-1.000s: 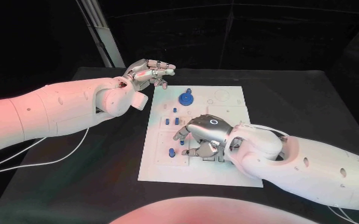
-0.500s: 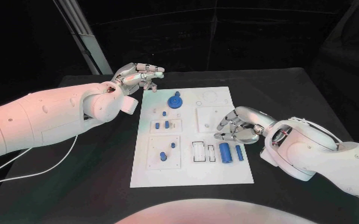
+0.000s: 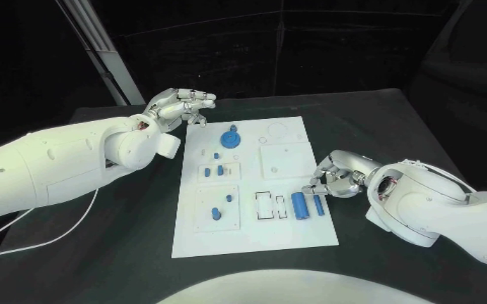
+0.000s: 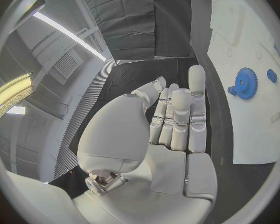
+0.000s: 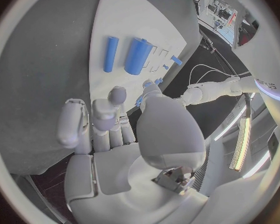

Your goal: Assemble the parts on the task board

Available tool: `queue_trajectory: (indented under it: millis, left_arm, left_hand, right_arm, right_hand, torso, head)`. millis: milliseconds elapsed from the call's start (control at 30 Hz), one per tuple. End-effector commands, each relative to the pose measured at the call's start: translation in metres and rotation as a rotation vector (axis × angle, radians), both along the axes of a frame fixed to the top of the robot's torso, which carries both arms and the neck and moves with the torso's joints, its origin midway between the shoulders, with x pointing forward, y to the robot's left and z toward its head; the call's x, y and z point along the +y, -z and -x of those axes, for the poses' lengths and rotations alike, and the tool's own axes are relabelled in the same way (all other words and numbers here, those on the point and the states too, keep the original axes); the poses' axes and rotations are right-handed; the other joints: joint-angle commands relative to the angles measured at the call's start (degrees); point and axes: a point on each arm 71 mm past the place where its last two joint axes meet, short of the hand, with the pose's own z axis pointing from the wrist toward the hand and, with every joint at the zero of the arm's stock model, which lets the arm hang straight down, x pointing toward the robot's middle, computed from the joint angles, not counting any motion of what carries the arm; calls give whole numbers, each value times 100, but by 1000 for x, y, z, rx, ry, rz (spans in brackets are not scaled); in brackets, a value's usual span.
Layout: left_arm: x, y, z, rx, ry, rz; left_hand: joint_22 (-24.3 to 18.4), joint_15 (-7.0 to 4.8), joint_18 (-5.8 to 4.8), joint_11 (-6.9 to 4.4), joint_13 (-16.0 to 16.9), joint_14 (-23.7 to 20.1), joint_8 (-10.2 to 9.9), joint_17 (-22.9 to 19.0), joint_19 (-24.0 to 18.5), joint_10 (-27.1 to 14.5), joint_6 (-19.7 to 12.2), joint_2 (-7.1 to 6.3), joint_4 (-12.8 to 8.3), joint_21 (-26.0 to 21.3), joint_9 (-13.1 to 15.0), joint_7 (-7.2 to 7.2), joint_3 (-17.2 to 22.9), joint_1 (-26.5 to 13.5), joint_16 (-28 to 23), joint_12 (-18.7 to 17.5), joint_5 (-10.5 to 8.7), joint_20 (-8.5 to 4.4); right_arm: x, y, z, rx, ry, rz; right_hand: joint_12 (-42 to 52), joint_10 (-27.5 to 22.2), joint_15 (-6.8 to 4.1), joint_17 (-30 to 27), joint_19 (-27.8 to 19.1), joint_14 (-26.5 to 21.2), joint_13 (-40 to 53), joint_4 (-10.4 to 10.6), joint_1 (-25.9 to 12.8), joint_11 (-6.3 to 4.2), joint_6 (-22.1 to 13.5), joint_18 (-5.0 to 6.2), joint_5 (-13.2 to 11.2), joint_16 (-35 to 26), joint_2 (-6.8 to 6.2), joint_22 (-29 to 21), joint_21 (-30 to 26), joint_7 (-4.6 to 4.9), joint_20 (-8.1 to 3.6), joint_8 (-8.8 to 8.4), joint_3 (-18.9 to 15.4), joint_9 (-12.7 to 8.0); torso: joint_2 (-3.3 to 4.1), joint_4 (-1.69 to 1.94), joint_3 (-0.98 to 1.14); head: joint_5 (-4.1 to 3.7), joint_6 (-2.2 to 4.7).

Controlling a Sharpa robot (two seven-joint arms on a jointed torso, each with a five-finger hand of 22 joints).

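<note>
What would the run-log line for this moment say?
left hand: empty, off task board | right hand: empty, beside board's right edge | two blue cylinders: lying on board | blue gear: on board

The scene is dim around a brightly lit centre: the white task board stands out sharply against the black surface and dark backdrop. Light falls from above, with glowing strip lamps curving along the rims of both wrist views (heavily bent by the fisheye). Soft sheen lies on the left hand; shadows are faint, focus crisp.
</note>
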Motion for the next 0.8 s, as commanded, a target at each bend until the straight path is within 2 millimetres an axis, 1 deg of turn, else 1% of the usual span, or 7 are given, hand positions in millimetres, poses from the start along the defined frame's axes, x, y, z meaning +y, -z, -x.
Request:
queue_trajectory:
  millis: [33, 167, 400, 633, 733, 800]
  left_arm:
    - [-1, -1, 0, -2, 6, 9]
    - [-1, 0, 0, -1, 7, 9]
    - [0, 0, 0, 0, 7, 9]
    - [0, 0, 0, 0, 7, 9]
    - [1, 0, 1, 1, 5, 9]
    - [1, 0, 1, 1, 5, 9]
  left_hand:
    - [-5, -5, 79, 28, -10, -41, 36, -5, -46, -15, -23, 19, 4, -23, -5, 7, 28, 25, -33, 33, 28, 5]
    - [-5, -5, 79, 28, -10, -41, 36, -5, -46, -15, -23, 19, 4, -23, -5, 7, 28, 25, -33, 33, 28, 5]
    - [-5, -5, 79, 28, -10, -41, 36, -5, -46, -15, -23, 19, 4, -23, -5, 7, 28, 25, -33, 33, 28, 5]
    - [-5, -5, 79, 28, -10, -41, 36, -5, -46, -15, -23, 19, 4, -23, -5, 7, 28, 25, -33, 33, 28, 5]
    - [-5, -5, 79, 28, -10, -41, 36, -5, -46, -15, -23, 19, 4, -23, -5, 7, 28, 25, -33, 33, 28, 5]
    - [-5, -5, 79, 28, -10, -41, 36, -5, -46, -15, -23, 19, 4, -23, -5, 7, 28, 25, -33, 33, 28, 5]
  right_arm:
    - [2, 3, 1, 34, -8, 59]
    - [8, 3, 1, 19, -26, 69]
    - [17, 1, 2, -14, -59, 80]
    - [18, 4, 3, -8, -102, 142]
    - [19, 7, 4, -14, -122, 175]
    - [19, 9, 5, -21, -132, 189]
  right_hand:
    - [53, -14, 0, 1, -12, -26, 70, -5, -60, 1, -66, -89, 33, -21, 15, 19, 0, 5, 8, 50, -52, 8]
    - [187, 22, -2, 8, 6, -18, 236, -6, -41, -2, -84, -95, 91, -16, 27, 54, 16, 1, 7, 103, -97, 14]
    - [483, 124, -8, 55, 57, 2, 575, -2, -37, -11, -100, -115, 139, 16, 18, 158, 67, -11, 3, 204, -181, 34]
    - [669, 178, -24, 68, 101, 12, 797, 2, -95, -33, -76, -133, 110, 32, 63, 252, 115, -39, -8, 336, -252, 77]
    - [727, 195, -31, 68, 120, 13, 870, 1, -134, -44, -58, -140, 97, 34, 87, 292, 134, -52, -14, 390, -278, 100]
    - [744, 200, -34, 62, 124, 12, 892, 1, -145, -46, -57, -142, 96, 31, 92, 302, 140, -55, -16, 404, -286, 106]
  torso:
    - [6, 8, -3]
    - [10, 10, -9]
    - [11, 3, -11]
    - [13, 6, -20]
    - [11, 4, -15]
    - [8, 9, -17]
  head:
    - [-16, 3]
    - [-16, 0]
    - [-15, -11]
    - [-21, -24]
    - [-13, -39]
    - [-13, -44]
